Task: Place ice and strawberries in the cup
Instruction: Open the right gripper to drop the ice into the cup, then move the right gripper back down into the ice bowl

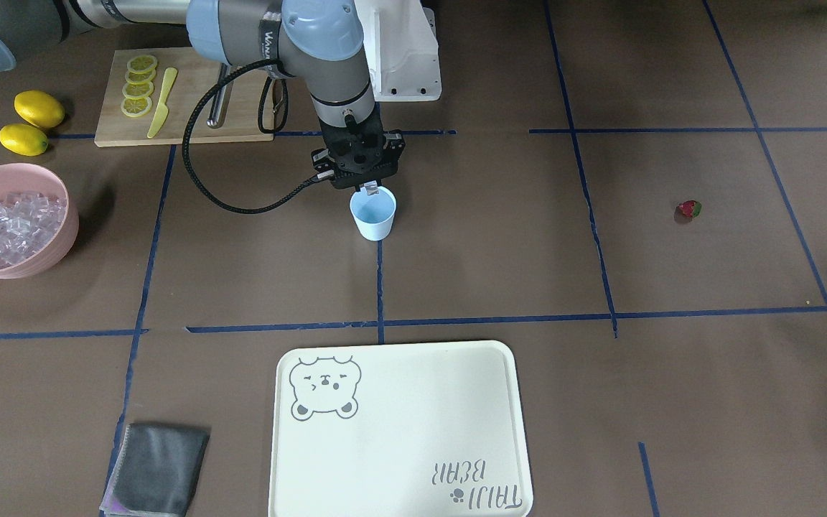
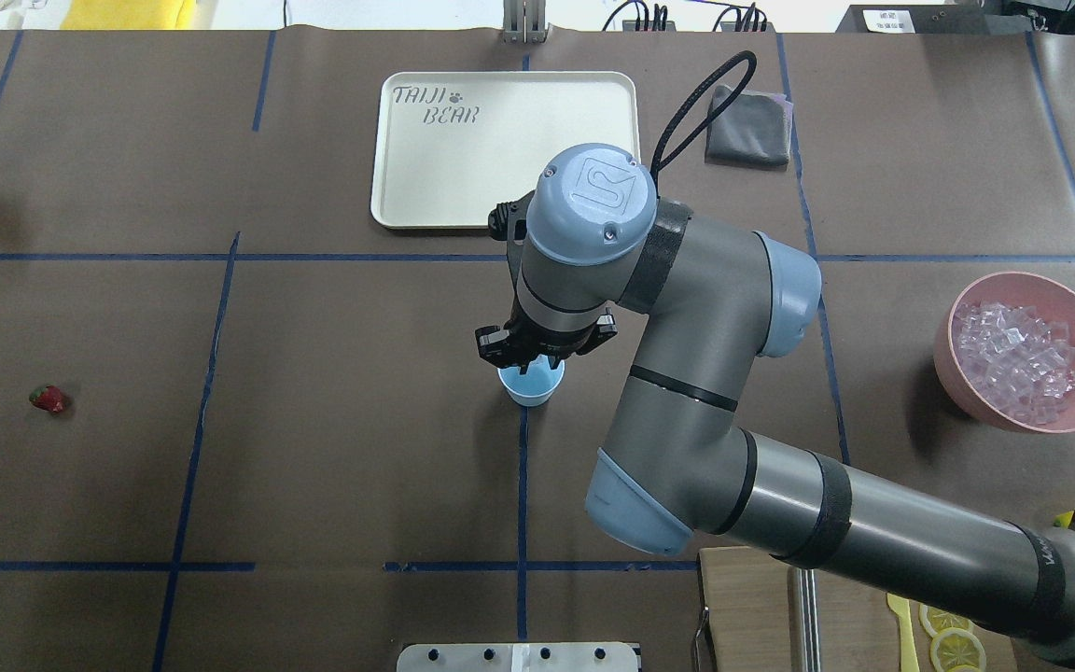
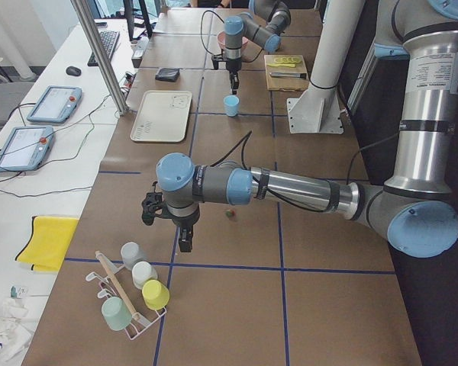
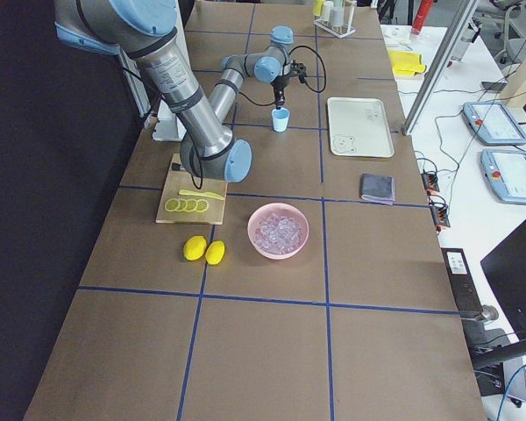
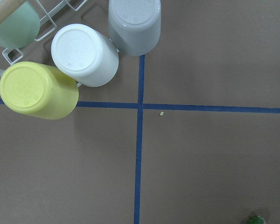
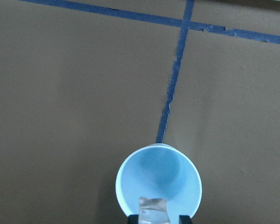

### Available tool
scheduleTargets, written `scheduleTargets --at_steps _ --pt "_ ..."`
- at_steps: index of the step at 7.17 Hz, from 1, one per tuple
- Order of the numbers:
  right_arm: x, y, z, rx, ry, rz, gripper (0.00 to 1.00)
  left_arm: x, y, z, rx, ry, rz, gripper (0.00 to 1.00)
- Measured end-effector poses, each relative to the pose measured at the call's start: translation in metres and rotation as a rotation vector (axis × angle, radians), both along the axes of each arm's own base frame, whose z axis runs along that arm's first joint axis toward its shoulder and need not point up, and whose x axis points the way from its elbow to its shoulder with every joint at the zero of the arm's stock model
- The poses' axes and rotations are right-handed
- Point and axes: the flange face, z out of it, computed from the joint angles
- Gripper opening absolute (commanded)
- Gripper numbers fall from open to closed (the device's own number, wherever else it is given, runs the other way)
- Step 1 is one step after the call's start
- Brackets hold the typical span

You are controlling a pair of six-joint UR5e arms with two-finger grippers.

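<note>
1. Left gripper [image 3: 185, 242]: appears to hang well above the table [image 3: 328, 305], near the strawberry [image 3: 230, 214]. Shows only in the side view, so cannot tell whether spread or pressed together.
2. Strawberry: lies alone at 9 o'clock from the cup [image 2: 531, 384], well apart.
3. Cup: stands upright on a blue tape line.
4. Right gripper [image 1: 370, 185]: hovers over the cup's mouth, pinching one ice cube [image 6: 154, 209] at the rim's 6 o'clock edge in the wrist view.
5. Pink bowl [image 2: 948, 373]: sits at 3 o'clock from the cup, well apart, heaped with ice [image 2: 1013, 359].

Bright even overhead light, soft shadows, focus sharp thruout.
</note>
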Motion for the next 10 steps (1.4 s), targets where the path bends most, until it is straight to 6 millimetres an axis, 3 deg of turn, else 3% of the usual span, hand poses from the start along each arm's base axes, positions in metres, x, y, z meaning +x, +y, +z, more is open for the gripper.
scheduleTargets --at_steps 5,6,7,8,10 --pt "0.002 -0.003 -0.003 -0.012 -0.02 0.025 0.97 0.0 0.0 0.002 -0.003 0.0 0.0 1.0" --pt "0.009 -0.009 -0.004 -0.014 -0.023 0.035 0.98 0.0 0.0 0.001 -0.002 0.0 0.0 1.0" --pt "0.029 -0.019 0.0 -0.019 -0.023 0.052 0.99 0.0 0.0 0.0 0.0 0.0 -0.001 1.0" --pt "0.064 -0.026 0.014 -0.015 -0.01 0.063 0.99 0.0 -0.001 -0.001 0.002 0.0 0.0 1.0" --pt "0.153 -0.031 0.044 0.052 0.063 0.042 0.99 0.0 -0.001 -0.003 0.005 0.002 0.0 1.0"
